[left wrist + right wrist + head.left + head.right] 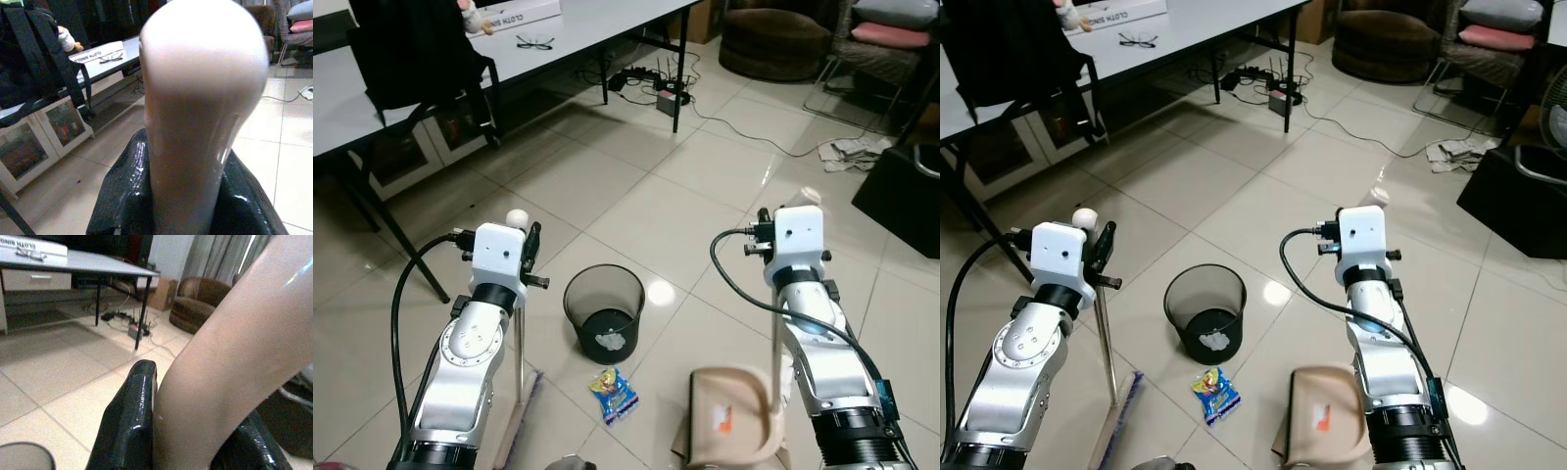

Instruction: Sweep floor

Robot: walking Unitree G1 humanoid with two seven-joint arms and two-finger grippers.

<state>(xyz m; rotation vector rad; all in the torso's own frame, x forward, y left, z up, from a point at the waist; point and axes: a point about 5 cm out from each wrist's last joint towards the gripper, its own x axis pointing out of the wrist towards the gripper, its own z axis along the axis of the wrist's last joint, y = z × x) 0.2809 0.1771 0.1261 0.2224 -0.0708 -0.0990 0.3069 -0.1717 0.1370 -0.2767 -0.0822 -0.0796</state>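
My left gripper (527,245) is shut on the top of a broom (518,333), just under its pale rounded knob (203,73). Its metal pole runs down to purple bristles (1121,416) on the tiled floor. My right gripper (190,431) is shut on the beige upright handle (810,196) of a dustpan (734,416), whose pan rests on the floor by my right arm. A colourful snack wrapper (614,394) lies on the tiles between bristles and dustpan. Just beyond it stands a black mesh bin (603,308) with crumpled white paper inside.
A white table (587,24) on black legs runs along the back left, with a black backpack (416,49) and glasses on it. Under it lie a power strip and cables (656,88). A brown armchair (783,39), newspapers (852,152) and a black box (901,186) stand at right.
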